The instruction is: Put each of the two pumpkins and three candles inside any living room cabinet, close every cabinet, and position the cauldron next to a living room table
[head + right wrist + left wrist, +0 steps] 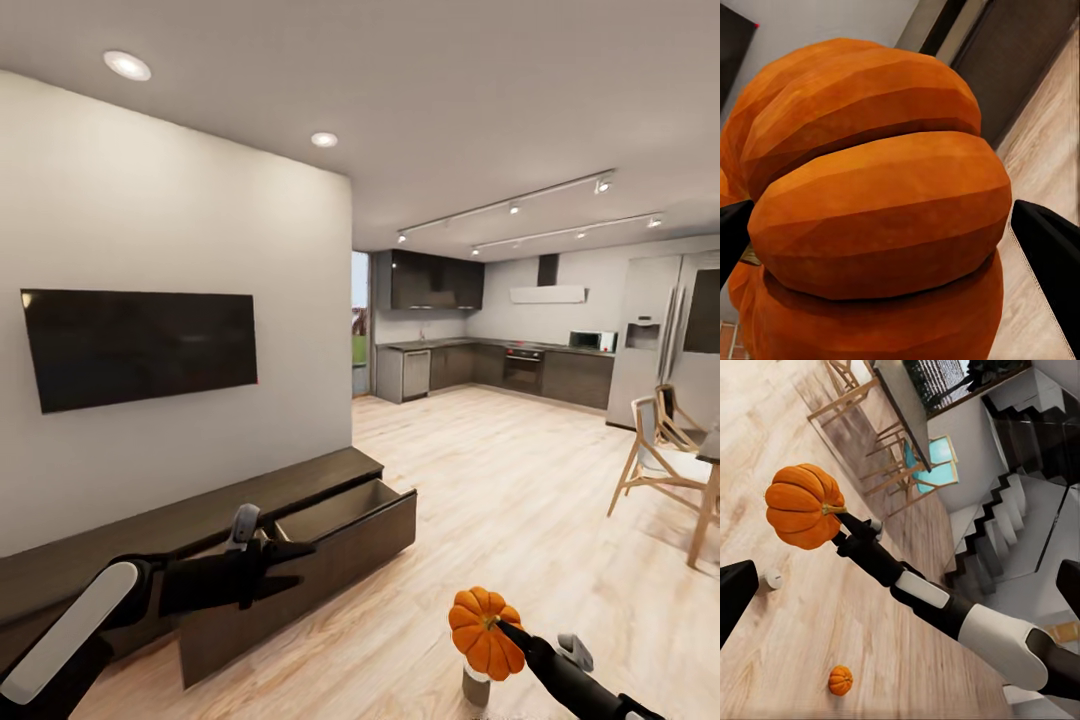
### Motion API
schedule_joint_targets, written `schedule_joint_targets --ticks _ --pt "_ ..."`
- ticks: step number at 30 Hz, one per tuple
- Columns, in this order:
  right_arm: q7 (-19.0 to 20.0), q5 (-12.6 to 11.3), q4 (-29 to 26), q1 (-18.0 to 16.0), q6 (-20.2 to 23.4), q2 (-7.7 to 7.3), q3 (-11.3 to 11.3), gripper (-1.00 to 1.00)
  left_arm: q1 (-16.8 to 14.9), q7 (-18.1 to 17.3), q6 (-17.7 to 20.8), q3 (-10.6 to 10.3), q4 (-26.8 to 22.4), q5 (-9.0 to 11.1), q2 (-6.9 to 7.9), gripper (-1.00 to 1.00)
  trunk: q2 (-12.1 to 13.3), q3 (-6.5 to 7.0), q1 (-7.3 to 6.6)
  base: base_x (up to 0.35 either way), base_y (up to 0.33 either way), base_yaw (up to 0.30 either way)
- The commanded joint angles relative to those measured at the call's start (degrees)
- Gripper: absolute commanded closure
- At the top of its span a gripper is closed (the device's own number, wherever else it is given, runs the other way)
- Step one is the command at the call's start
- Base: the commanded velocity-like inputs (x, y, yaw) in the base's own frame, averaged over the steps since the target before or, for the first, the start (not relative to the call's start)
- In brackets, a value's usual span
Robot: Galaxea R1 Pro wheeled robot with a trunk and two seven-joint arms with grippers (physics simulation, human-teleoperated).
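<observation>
Now we see right gripper clenched on pumpkin, pumpkin between jaws, apparently right of open cabinet; left gripper jaw state unclear.

The right gripper held a pumpkin above the wooden floor, where a second pumpkin and a candle lay.
</observation>
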Motion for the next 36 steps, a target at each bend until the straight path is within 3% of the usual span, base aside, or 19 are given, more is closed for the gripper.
schedule_joint_targets --ticks 1,7,26,36 --pt "0.25 -0.63 0.18 -0.11 0.56 0.00 0.26 1.00 -0.04 0.34 0.05 -0.04 0.00 0.41 0.05 -1.00 -0.06 -0.02 0.01 -0.067 0.023 -0.236" --pt "0.26 -0.63 0.17 -0.11 0.47 0.00 0.26 1.00 -0.04 0.40 0.02 -0.09 0.09 0.41 0.05 -1.00 -0.06 0.25 0.01 -0.110 0.063 -0.168" --pt "0.33 -0.63 0.17 -0.11 -0.47 -0.07 0.26 1.00 -0.04 0.41 -0.03 -0.06 0.18 0.41 0.05 -1.00 -0.06 0.28 0.01 -0.116 0.089 -0.006" --pt "0.35 -0.63 0.17 -0.11 -0.58 -0.08 0.26 1.00 -0.04 0.47 -0.03 -0.05 0.17 0.33 0.05 -1.00 -0.06 0.74 0.01 0.021 0.047 -0.218"
